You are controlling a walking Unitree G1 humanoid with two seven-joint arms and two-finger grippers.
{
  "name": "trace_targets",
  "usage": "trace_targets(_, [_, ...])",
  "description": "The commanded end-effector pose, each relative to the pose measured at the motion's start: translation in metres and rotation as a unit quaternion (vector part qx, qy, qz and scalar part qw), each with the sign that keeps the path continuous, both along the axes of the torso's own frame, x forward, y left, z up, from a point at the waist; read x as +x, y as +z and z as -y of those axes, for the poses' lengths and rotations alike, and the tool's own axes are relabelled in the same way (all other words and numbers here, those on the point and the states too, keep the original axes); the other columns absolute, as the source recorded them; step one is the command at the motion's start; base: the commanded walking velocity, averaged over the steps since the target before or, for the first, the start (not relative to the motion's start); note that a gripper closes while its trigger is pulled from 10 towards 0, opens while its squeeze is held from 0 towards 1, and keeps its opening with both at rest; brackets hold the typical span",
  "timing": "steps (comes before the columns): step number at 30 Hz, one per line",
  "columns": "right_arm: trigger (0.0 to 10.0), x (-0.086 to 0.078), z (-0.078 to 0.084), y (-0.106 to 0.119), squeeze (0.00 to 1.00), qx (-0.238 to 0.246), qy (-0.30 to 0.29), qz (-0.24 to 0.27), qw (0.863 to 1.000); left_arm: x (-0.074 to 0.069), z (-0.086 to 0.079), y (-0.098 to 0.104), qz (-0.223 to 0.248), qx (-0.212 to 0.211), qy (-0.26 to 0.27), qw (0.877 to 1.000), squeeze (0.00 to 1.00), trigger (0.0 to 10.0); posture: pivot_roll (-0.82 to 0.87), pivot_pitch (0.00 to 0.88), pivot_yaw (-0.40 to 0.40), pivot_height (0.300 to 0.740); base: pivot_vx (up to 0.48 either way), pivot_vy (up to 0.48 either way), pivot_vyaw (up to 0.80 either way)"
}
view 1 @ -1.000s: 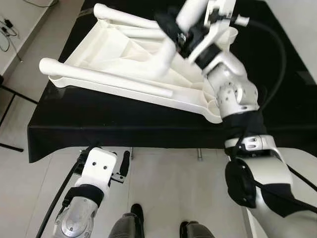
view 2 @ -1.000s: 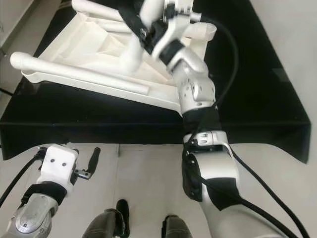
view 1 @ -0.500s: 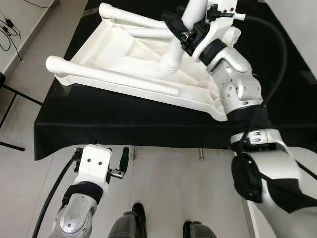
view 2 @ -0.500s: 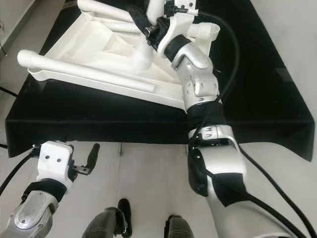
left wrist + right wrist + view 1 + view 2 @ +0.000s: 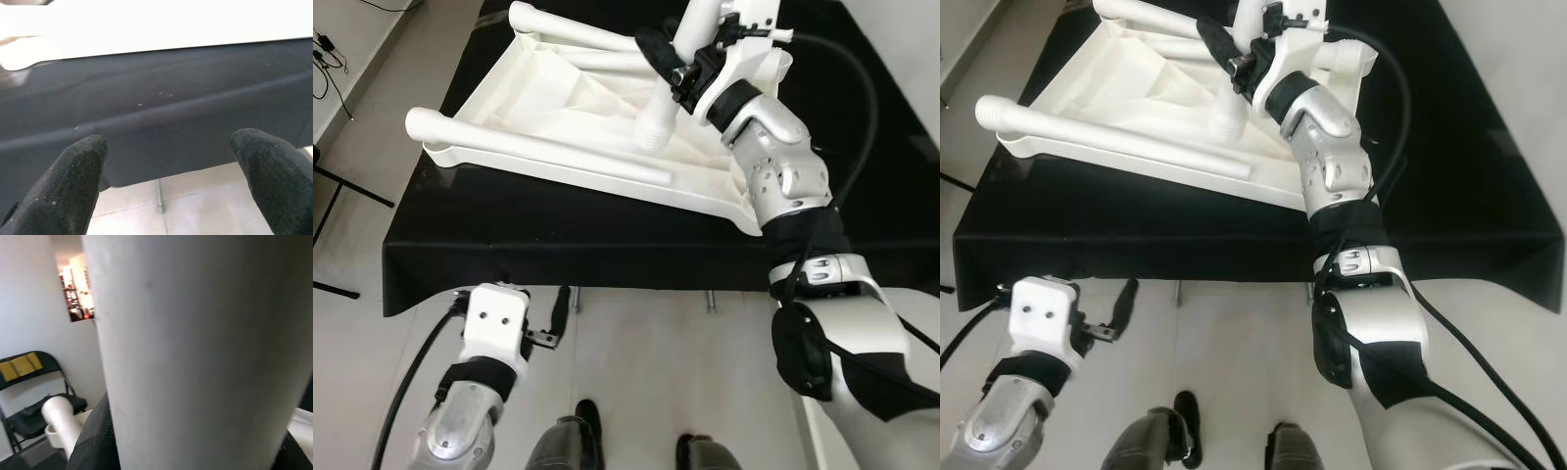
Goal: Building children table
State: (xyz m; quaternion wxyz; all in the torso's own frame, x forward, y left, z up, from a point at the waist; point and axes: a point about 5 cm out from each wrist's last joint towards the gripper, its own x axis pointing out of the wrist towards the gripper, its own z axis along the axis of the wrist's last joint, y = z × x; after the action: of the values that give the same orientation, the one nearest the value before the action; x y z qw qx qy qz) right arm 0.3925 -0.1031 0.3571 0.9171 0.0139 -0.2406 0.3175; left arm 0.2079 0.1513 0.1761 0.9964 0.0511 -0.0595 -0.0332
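A white plastic children's table top [image 5: 558, 93] lies upside down on the black table [image 5: 558, 240]. Three white legs lie along it, one at its near edge [image 5: 529, 147] and two at its far edge [image 5: 578, 34]. My right gripper [image 5: 677, 61] is above the top's right part, shut on a fourth white leg [image 5: 668, 93]. That leg points its ribbed end [image 5: 653, 127] down toward the top, and up close it is a wide white tube [image 5: 195, 357]. My left gripper [image 5: 168, 142] hangs open below the table's front edge, its fingers [image 5: 78, 171] facing the black side panel.
The black table's front edge [image 5: 607, 279] runs just ahead of my feet [image 5: 582, 421] on the pale tiled floor. A black stand's legs [image 5: 342, 186] are at the left. A black folding chair [image 5: 29, 382] stands against a white wall.
The whole picture has shifted a little. My right gripper has steadied the held leg over the upturned top. My left wrist has turned slightly.
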Motion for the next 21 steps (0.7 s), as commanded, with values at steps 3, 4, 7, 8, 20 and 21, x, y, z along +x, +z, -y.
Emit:
trace_targets(3, [10.0,0.001,0.002,-0.003,0.00,-0.017,0.005,-0.003,1.000,-0.008,0.007,-0.007,-0.028,-0.022,-0.028,0.999,0.00,10.0,-0.05,0.280,0.006,0.740,0.000,0.000,0.00])
trace_targets(4, [10.0,0.001,0.002,-0.003,0.00,-0.017,0.005,-0.003,1.000,-0.008,0.007,-0.007,-0.028,-0.022,-0.028,0.999,0.00,10.0,-0.05,0.280,0.006,0.740,0.000,0.000,0.00])
trace_targets(7, [10.0,0.000,-0.002,-0.003,0.00,-0.049,0.039,-0.002,0.998,-0.025,0.024,-0.012,-0.054,-0.038,-0.102,0.993,0.00,10.0,-0.05,0.290,0.008,0.740,0.000,0.000,0.00])
trace_targets(8, [10.0,-0.001,-0.004,-0.003,0.00,-0.063,0.052,-0.002,0.997,-0.032,0.030,-0.014,-0.065,-0.044,-0.131,0.988,0.00,10.0,-0.05,0.290,0.008,0.740,0.000,0.000,0.00])
trace_targets(20, [10.0,0.005,0.016,0.001,0.00,-0.115,0.063,-0.010,0.991,-0.034,0.036,-0.015,-0.064,-0.056,-0.164,0.983,0.00,10.0,-0.03,0.308,0.005,0.740,0.000,0.000,0.00])
trace_targets(21, [10.0,0.004,0.020,0.000,0.00,-0.126,0.076,-0.009,0.989,-0.034,0.035,-0.015,-0.064,-0.066,-0.168,0.982,0.00,10.0,-0.03,0.309,0.005,0.740,0.000,0.000,0.00])
